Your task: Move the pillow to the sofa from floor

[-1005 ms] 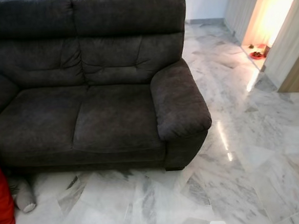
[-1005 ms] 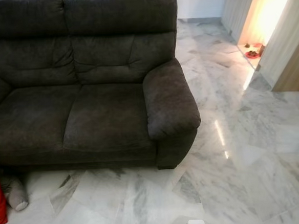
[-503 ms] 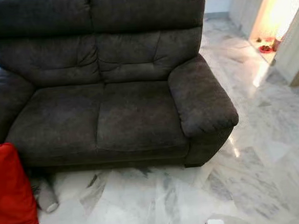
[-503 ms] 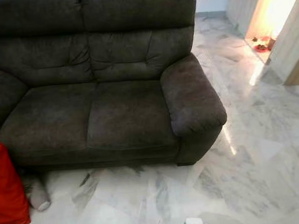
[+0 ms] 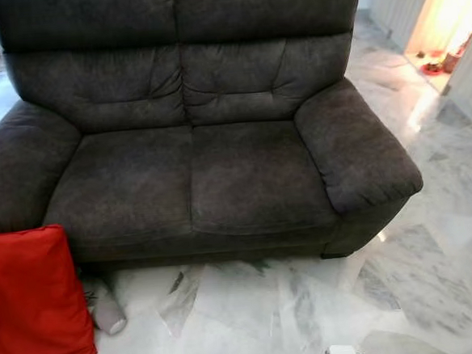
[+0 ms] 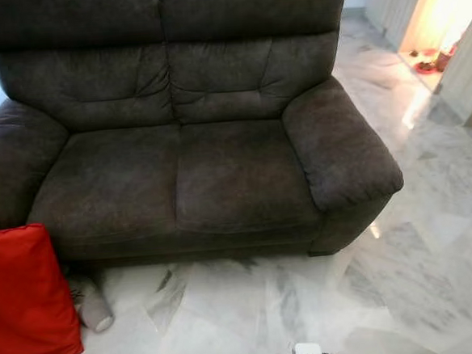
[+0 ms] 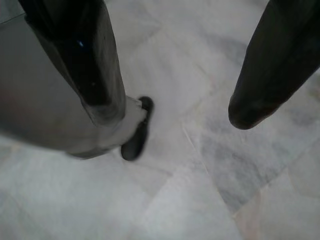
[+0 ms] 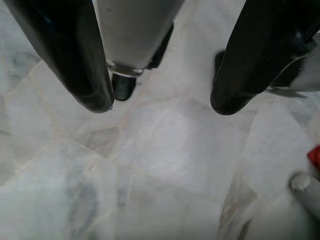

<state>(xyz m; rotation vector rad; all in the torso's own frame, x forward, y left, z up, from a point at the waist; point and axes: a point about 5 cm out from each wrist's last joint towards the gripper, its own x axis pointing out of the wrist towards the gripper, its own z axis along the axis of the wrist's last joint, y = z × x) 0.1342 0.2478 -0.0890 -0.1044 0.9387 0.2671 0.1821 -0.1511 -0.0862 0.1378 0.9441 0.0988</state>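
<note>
The pillow point(image 5: 32, 296), red, leans on the floor point(image 5: 254, 313) against the sofa point(image 5: 195, 172) front, at its left armrest. Both tools, left tool point(image 7: 175, 107) and right tool point(image 8: 157, 102), hang spread and empty. Best approach squarely, then grip its upper edge.

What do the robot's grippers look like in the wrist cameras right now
The left gripper has two long black fingers with a smooth, slightly glossy finish, tapering to rounded tips. The right gripper is the same build: two thick black fingers with blunt rounded ends. No cables, labels or markings can be made out on either. Both hang over the pale marble floor.
</note>
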